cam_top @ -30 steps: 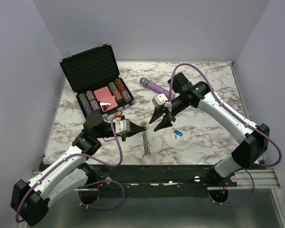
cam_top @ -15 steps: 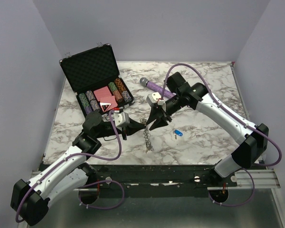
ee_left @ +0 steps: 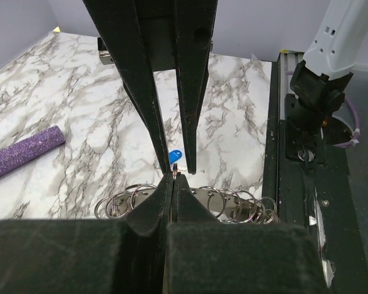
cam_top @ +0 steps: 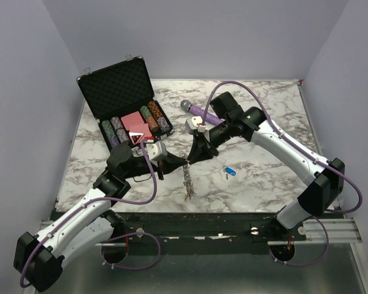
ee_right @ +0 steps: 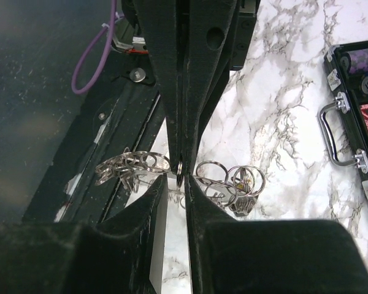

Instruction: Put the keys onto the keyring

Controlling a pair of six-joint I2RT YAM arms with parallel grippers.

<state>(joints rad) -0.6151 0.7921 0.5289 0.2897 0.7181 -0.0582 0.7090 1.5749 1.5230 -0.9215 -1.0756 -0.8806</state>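
Observation:
The keyring (cam_top: 187, 177) is a silvery strip hung with several small split rings. It dangles from my left gripper (cam_top: 170, 161), which is shut on one small ring in the left wrist view (ee_left: 173, 177). My right gripper (cam_top: 192, 156) faces it tip to tip, with its jaws narrowly open on either side of that same ring (ee_right: 180, 170). The other rings spread to both sides (ee_right: 233, 179). One blue-capped key (cam_top: 229, 172) lies on the marble to the right, and it also shows in the left wrist view (ee_left: 175, 157). The other keys are not visible.
An open black case (cam_top: 122, 104) with poker chips and cards stands at the back left, and its handle shows in the right wrist view (ee_right: 337, 138). A purple microphone (cam_top: 199, 110) lies behind the right gripper. The table's dark front rail (ee_left: 306, 159) runs close by.
My right gripper has moved slightly left to meet the left gripper's tips, and its jaws have narrowed. The left gripper has kept the keyring at the same height, still holding it.

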